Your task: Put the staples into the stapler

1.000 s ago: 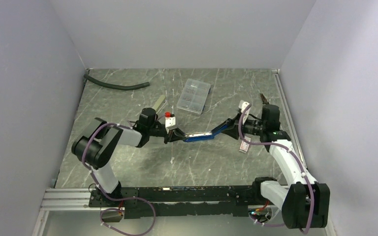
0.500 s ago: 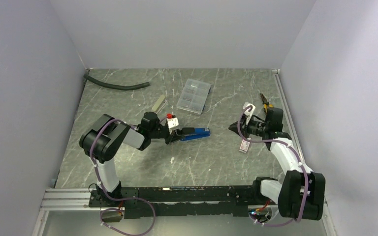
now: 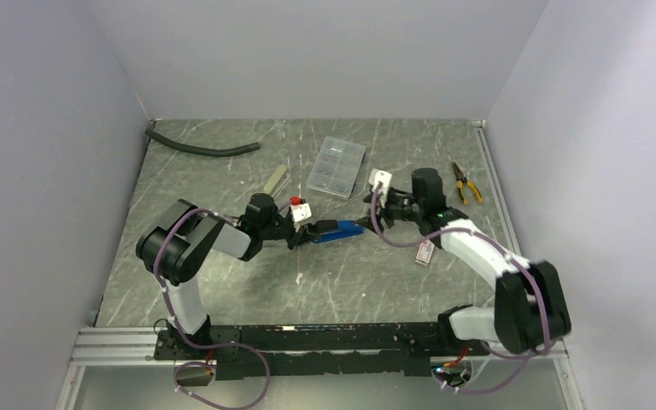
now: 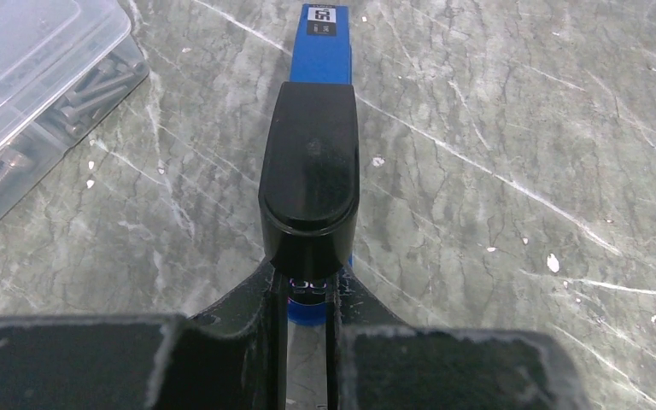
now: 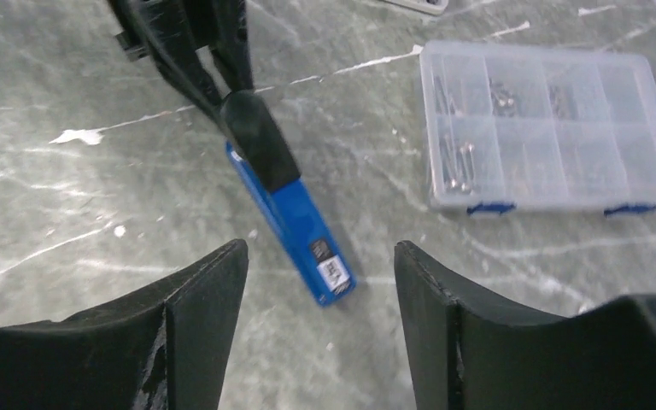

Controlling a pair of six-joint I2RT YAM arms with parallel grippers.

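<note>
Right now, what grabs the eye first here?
The blue stapler at mid-table, its black end pinched between the fingers of the left gripper. The right gripper hangs open above the stapler's free end. A clear compartment case lies behind them.

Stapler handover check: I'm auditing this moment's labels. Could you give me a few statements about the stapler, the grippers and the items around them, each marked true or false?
1. The left gripper is shut on the stapler at its rear end. True.
2. The right gripper clamps the stapler's front end. False: it is open and hovers over that end without touching it.
3. The pliers lie beside the black hose. False: the pliers are at the far right and the hose at the far left.
4. The clear compartment case lies beyond the stapler, apart from it. True.
</note>
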